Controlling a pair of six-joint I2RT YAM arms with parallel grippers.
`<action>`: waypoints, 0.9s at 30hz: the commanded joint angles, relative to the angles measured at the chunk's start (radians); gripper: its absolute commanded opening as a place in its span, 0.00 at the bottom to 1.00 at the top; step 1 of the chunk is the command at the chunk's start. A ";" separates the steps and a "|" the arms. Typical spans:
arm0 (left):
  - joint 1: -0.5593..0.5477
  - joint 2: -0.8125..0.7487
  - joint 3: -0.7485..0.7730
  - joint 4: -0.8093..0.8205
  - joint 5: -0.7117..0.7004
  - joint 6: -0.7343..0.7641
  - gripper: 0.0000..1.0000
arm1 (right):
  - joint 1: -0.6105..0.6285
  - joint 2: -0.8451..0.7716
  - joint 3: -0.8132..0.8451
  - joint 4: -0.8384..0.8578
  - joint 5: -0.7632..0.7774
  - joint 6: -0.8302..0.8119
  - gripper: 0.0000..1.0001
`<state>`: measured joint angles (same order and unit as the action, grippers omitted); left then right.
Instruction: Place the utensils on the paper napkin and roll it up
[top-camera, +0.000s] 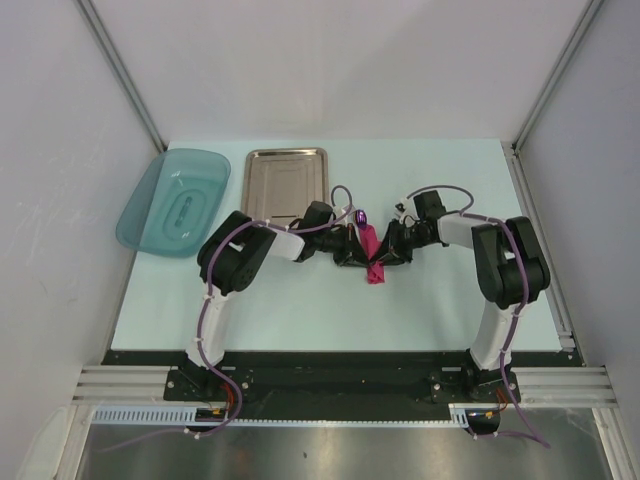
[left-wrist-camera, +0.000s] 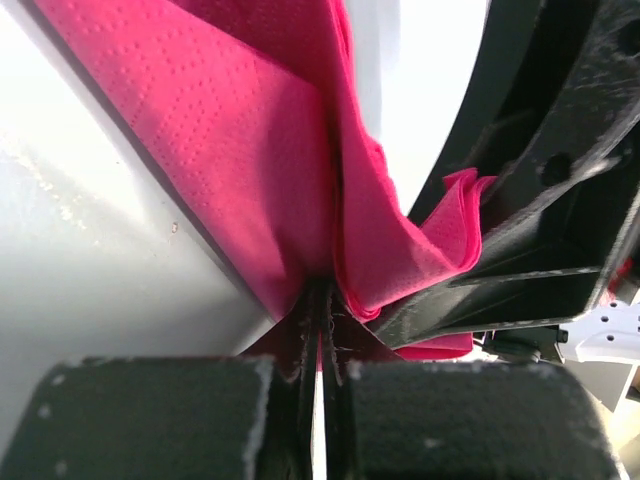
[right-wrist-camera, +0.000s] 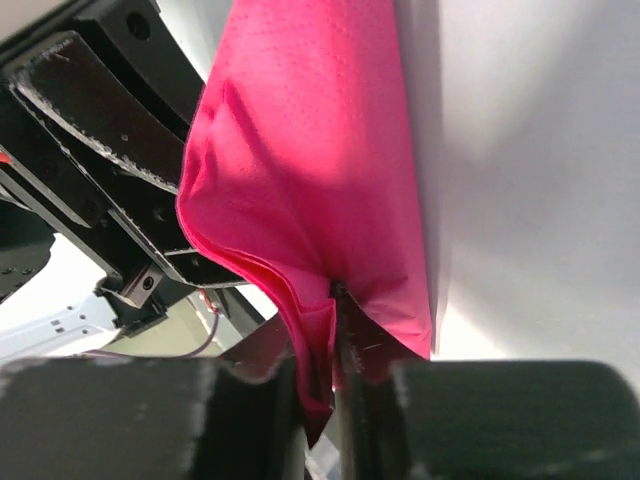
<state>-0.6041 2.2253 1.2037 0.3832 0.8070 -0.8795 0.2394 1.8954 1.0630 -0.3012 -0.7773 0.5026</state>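
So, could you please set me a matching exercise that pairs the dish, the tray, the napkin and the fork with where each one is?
Things:
1. teal dish
2. steel tray
3. paper napkin
4. purple fork

Places:
A. pinched between the left gripper and the right gripper
B. at the far left corner of the table
C. poking out of the bundle's far end
D. lying just right of the dish

Pairs: 1-B; 2-D; 3-A; 4-C

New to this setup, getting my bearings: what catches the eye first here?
The bunched magenta napkin at mid-table, pinched from both sides by the left tool and right tool. A glossy purple utensil tip pokes out at its far end. A steel tray and teal dish sit far-left.
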 joint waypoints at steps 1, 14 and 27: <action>-0.008 0.005 0.010 -0.049 -0.069 0.059 0.00 | -0.047 -0.028 0.032 -0.009 -0.022 -0.007 0.24; -0.025 0.013 0.048 -0.118 -0.097 0.099 0.00 | -0.149 -0.104 0.032 -0.082 -0.033 -0.065 0.16; -0.034 0.014 0.083 -0.214 -0.144 0.151 0.00 | -0.037 -0.098 0.032 0.025 -0.083 0.069 0.01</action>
<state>-0.6273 2.2253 1.2739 0.2481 0.7612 -0.7998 0.1467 1.8214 1.0706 -0.3447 -0.8192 0.5026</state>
